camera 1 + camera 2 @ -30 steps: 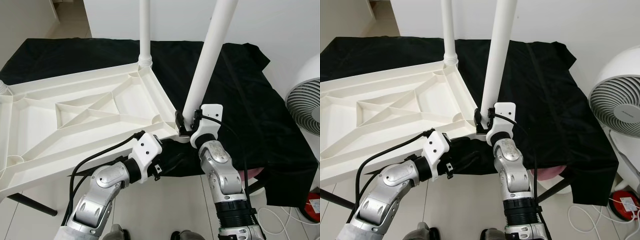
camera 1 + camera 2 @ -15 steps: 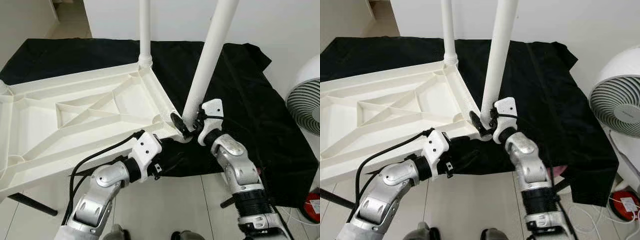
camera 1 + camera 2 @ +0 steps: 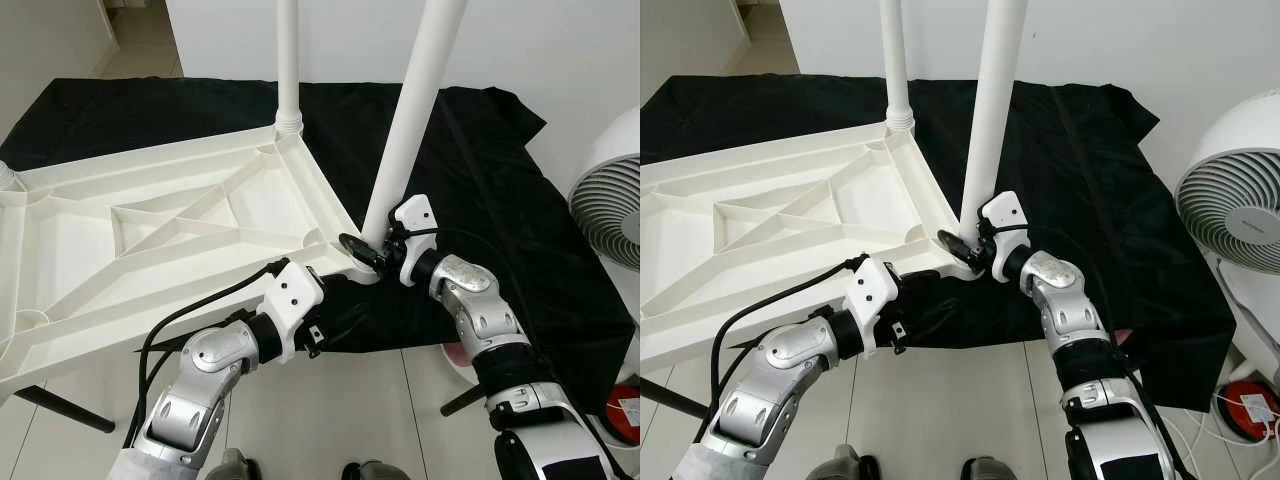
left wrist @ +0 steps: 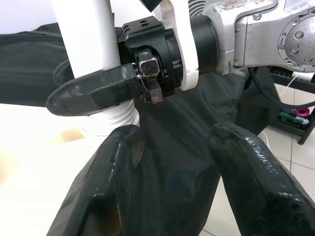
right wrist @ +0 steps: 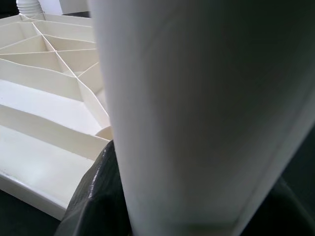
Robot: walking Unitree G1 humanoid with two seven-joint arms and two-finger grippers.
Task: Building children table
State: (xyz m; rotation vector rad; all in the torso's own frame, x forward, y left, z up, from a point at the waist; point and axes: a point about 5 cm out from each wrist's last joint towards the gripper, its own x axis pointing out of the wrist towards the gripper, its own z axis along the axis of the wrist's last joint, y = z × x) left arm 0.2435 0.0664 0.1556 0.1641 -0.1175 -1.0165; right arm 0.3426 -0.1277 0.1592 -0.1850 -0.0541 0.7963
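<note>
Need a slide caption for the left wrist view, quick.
Right end effector clamps the white table leg at its threaded base; left end effector open below, over black cloth.

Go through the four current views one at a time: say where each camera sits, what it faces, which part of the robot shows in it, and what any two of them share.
Left eye view: on the head, looking down at the upturned white tabletop on black cloth; both silver arms show.
Right eye view: the other head eye, same scene.
Left wrist view: along the left gripper, open below the table corner, facing the right gripper.
Right wrist view: pressed against the near leg, one black finger beside it.
Shared: both wrist views show the near leg that the right gripper clamps.
</note>
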